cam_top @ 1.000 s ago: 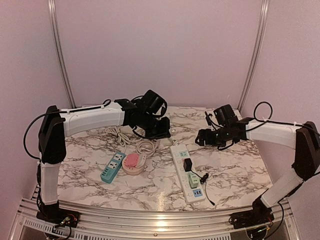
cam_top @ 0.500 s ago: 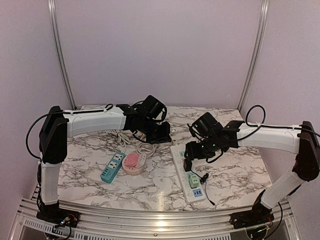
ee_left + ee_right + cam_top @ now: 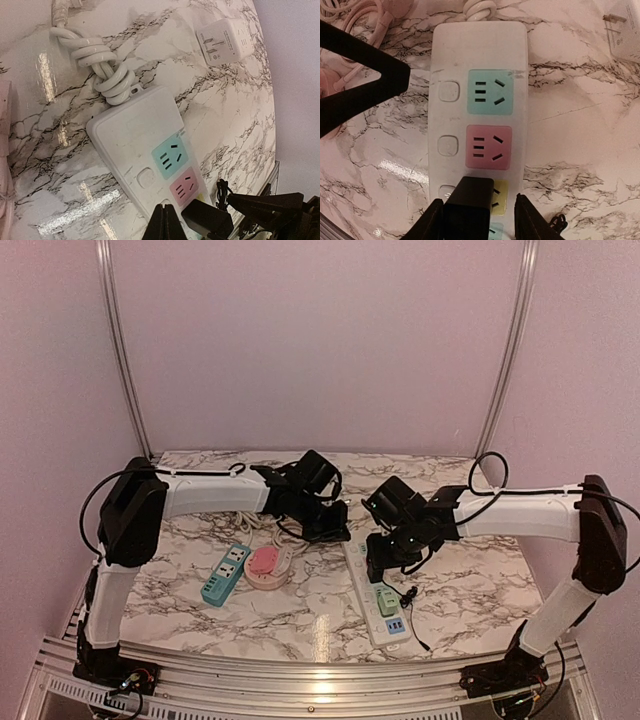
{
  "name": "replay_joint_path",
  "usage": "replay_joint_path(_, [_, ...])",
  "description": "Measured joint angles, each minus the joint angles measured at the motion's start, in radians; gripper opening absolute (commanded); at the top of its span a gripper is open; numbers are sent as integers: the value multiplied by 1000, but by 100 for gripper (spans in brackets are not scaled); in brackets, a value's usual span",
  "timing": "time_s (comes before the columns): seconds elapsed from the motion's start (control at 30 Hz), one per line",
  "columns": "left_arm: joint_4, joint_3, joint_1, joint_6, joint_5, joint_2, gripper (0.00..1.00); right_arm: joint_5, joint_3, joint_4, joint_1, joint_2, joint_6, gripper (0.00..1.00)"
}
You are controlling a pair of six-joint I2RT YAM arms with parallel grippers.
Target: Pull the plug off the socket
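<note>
A black plug (image 3: 470, 205) sits in the yellow socket of a long white power strip (image 3: 452, 55), with a thin black cord (image 3: 412, 598) trailing off. My right gripper (image 3: 480, 222) is open, its fingers standing on both sides of the plug; the left finger lies against it and the right finger stands apart. In the top view it (image 3: 378, 565) covers the plug. My left gripper (image 3: 167, 222) is shut and empty, its tips in the air by the strip's far end. It (image 3: 332, 527) shows at the strip's far end in the top view.
A blue power strip (image 3: 225, 575) and a pink one (image 3: 265, 562) lie to the left. The white strip's coiled cable (image 3: 100, 70) lies behind it. A white adapter (image 3: 225, 42) rests on the marble table (image 3: 470, 580) further back. The left fingers (image 3: 360, 75) reach into the right wrist view.
My right gripper has moved left and down from mid-air onto the white strip, around the plug. My left gripper has moved right and down to the strip's far end.
</note>
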Motion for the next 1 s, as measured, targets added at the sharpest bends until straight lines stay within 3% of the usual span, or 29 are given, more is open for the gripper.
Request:
replay_joint_path(0.4, [19,58,-24,-34,45,105,0,17,27,-2,19,48,-6,38])
replay_joint_path(0.67, [23,60,-43,-48,52,112,0,36,28,-19,43,51,-6,45])
replay_joint_path(1.0, [25,60,-46,-63,39,130,0,59,52,-45,61,52,-6,43])
